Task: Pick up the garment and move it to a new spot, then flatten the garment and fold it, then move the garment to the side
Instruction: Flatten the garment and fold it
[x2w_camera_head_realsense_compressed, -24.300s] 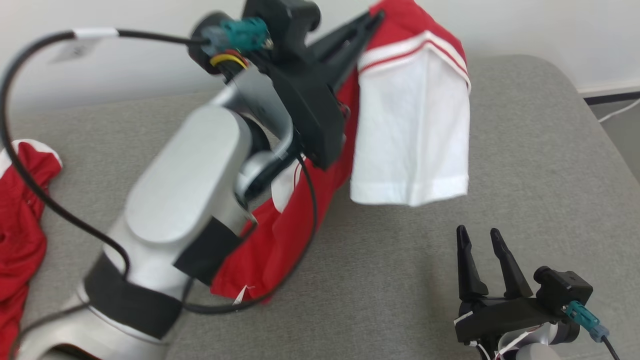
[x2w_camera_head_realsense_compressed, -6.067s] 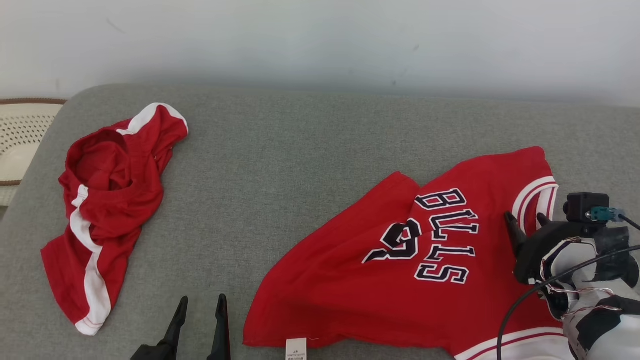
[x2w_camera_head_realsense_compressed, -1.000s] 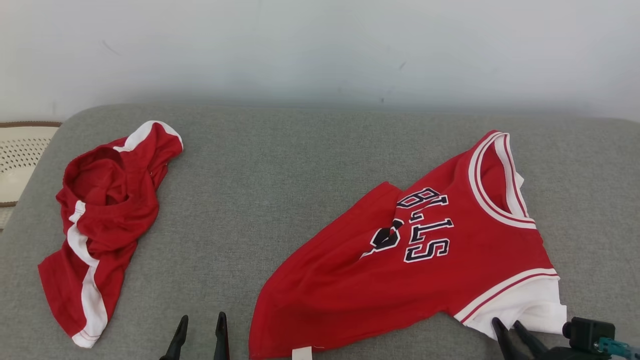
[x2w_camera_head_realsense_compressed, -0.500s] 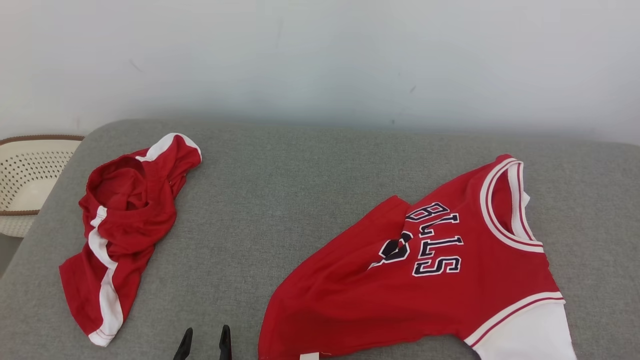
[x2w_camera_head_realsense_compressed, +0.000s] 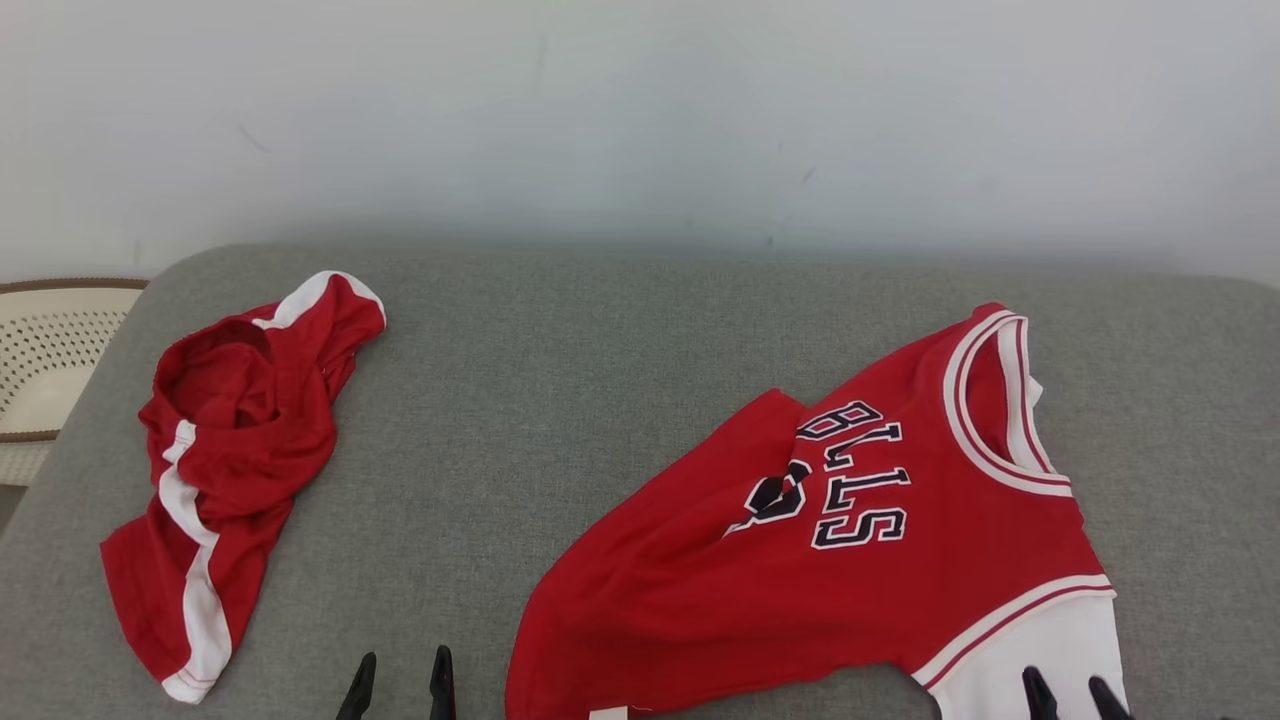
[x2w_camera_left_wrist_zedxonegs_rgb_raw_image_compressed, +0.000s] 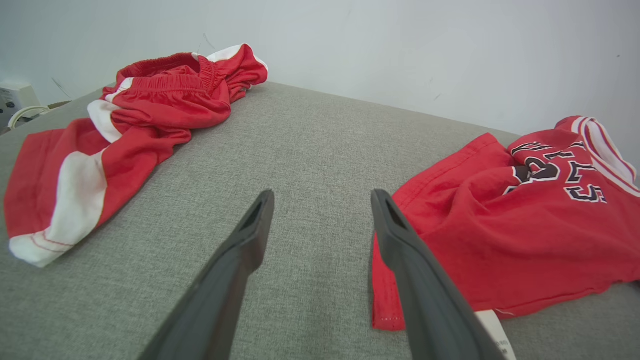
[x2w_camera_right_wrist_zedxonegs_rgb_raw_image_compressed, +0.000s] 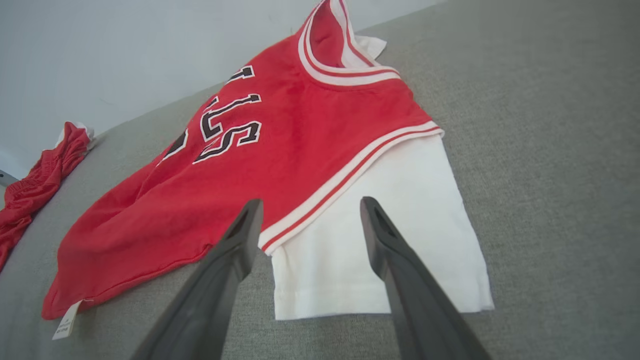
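The garment, a red jersey (x2w_camera_head_realsense_compressed: 800, 560) with black lettering and a white sleeve (x2w_camera_head_realsense_compressed: 1020, 665), lies spread and partly wrinkled on the right of the grey cushion (x2w_camera_head_realsense_compressed: 560, 380). My right gripper (x2w_camera_head_realsense_compressed: 1075, 695) hovers open at the sleeve's near end; in the right wrist view its fingers straddle the sleeve (x2w_camera_right_wrist_zedxonegs_rgb_raw_image_compressed: 380, 250) and striped trim with nothing held, right gripper (x2w_camera_right_wrist_zedxonegs_rgb_raw_image_compressed: 310, 204). At the bottom edge, just left of the jersey's hem, my left gripper (x2w_camera_head_realsense_compressed: 400, 675) stands open and empty. In the left wrist view the left gripper (x2w_camera_left_wrist_zedxonegs_rgb_raw_image_compressed: 322, 196) points over bare cushion, the jersey (x2w_camera_left_wrist_zedxonegs_rgb_raw_image_compressed: 500, 225) to its right.
Crumpled red shorts (x2w_camera_head_realsense_compressed: 230, 440) with white stripes lie at the cushion's left end, shorts (x2w_camera_left_wrist_zedxonegs_rgb_raw_image_compressed: 125, 125). A cream perforated basket (x2w_camera_head_realsense_compressed: 40, 350) stands beyond the left edge. A pale wall runs behind. Bare cushion separates the shorts and the jersey.
The head camera has shifted a little. My right fingertips, out of the head view half a second ago, show again at the bottom right over the white sleeve. The jersey lies as before.
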